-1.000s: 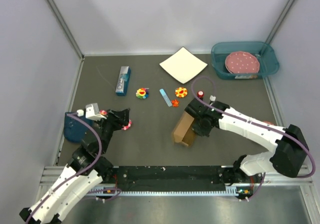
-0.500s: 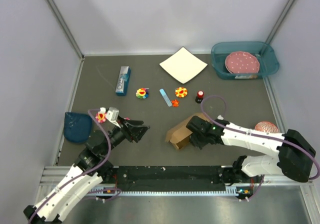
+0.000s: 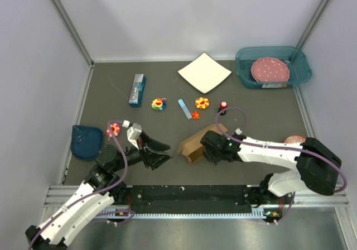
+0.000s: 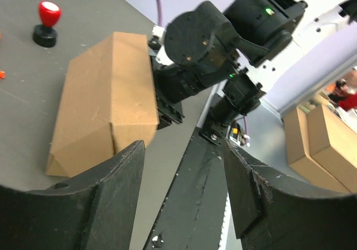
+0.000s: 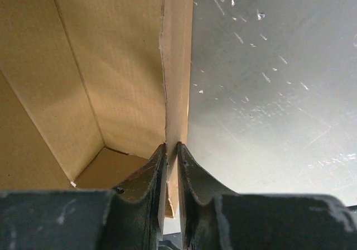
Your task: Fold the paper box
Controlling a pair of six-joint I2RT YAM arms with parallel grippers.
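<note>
The paper box [image 3: 194, 142] is a part-folded brown cardboard shape lying on the dark table near the front middle. My right gripper [image 3: 209, 148] sits at its right end, jaws pinched on one thin cardboard wall [image 5: 177, 66], with the box's open inside [image 5: 83, 77] to the left of my gripper [image 5: 172, 145]. My left gripper [image 3: 160, 152] is open and empty, a short way left of the box and pointing at it. In the left wrist view the box [image 4: 106, 99] lies beyond my spread fingers [image 4: 120, 172], with the right arm's wrist [image 4: 206, 49] against it.
A white square sheet [image 3: 204, 72] and a teal bin [image 3: 245, 74] holding a pink plate stand at the back. A blue carton [image 3: 137, 89], small flower toys [image 3: 159, 103], a red-topped stamp [image 3: 223, 105] and a dark blue pouch [image 3: 86, 141] lie around. The black front rail [image 3: 189, 195] runs below.
My right gripper has brought the box down and toward the near left. My left arm has swung right, toward the box, with its jaws narrowing slightly.
</note>
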